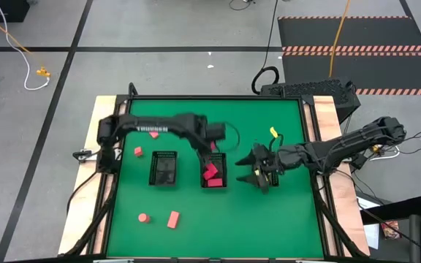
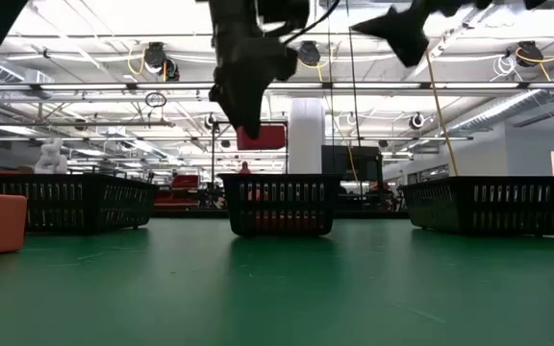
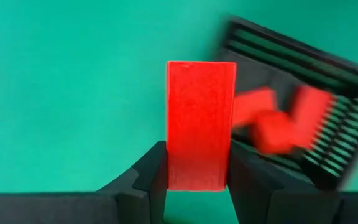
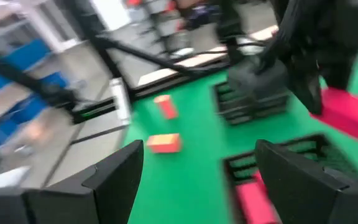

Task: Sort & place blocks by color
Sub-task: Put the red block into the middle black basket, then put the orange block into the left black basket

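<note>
**Red Bar Held Above the Centre Basket**

Seen from overhead on the green table (image 1: pixel 269 219): left gripper (image 1: pixel 212 150) poised over the near-centre black mesh basket (image 1: pixel 214 170), fingers (image 3: pixel 149 174) pinching a red bar (image 3: pixel 201 124) by one end, bar held level between them. Confirmed from table height, where the same bar (image 2: pixel 262 136) hangs clear above the basket's rim (image 2: pixel 280 178), not touching it. Already lying inside that basket: several pink-red blocks (image 1: pixel 210 174), blurred in the left wrist view.

Just to the right, well off the table surface: right gripper (image 1: pixel 258 174), fingers (image 4: pixel 114 174) spread wide and holding nothing, pointed toward the centre basket. Visible past those fingers in the right wrist view: the left arm's bar and two salmon-red blocks lying on the green beyond.

Beside the centre basket, to its left: a second black basket (image 1: pixel 164 168), contents hard to make out. Scattered on the table: a salmon-red cube (image 1: pixel 138 152) left of that basket, another piece (image 1: pixel 154 134) partly under the left arm, a small cylinder (image 1: pixel 144 218) and a short bar (image 1: pixel 173 219) near the front edge. By the right gripper: a yellow tag on the arm's cable.

Three baskets lined up in the low view, room lights beyond.
</note>
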Available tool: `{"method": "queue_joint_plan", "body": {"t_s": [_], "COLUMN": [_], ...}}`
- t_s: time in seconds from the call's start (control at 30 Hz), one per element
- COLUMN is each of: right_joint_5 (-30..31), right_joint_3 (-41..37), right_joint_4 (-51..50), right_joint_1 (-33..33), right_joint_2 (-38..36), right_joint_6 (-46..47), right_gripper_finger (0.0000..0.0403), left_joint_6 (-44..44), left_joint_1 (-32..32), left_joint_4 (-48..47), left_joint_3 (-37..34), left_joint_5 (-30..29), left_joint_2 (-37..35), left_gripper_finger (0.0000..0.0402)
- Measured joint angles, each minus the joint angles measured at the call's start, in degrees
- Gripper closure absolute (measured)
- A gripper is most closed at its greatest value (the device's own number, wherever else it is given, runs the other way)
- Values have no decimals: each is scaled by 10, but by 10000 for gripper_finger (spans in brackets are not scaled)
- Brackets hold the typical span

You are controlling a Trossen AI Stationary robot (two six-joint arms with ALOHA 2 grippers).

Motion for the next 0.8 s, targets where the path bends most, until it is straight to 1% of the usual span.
{"method": "queue_joint_plan", "body": {"t_s": [0.07,0.13,0.23,0.3,0.37,0.4,0.5,0.6,0.7,0.8], "right_joint_5": [-7,-9,-7,19,59,76,96,104,135,160], "right_joint_3": [0,0,0,0,0,0,0,0,0,0], "right_joint_4": [13,35,62,82,92,92,91,92,86,78], "right_joint_1": [28,62,108,137,158,164,172,174,174,174], "right_joint_2": [0,1,1,1,0,0,0,0,1,1], "right_joint_6": [-8,-16,-38,-62,-85,-93,-95,-95,-95,-95], "right_gripper_finger": [103,103,103,103,103,103,103,103,103,103], "left_joint_6": [-5,-9,-12,-13,-9,-5,3,0,-20,-68], "left_joint_1": [-32,-54,-63,-64,-62,-61,-54,-44,-41,-61], "left_joint_4": [8,8,18,33,45,46,36,-7,-73,-119], "left_joint_3": [0,-1,-1,-1,-1,-1,-1,-1,-1,-1], "left_joint_5": [-6,-27,-36,-38,-42,-44,-45,-46,-39,-24], "left_joint_2": [12,27,42,47,49,49,47,40,20,-27], "left_gripper_finger": [272,272,272,268,235,209,131,67,27,14]}}
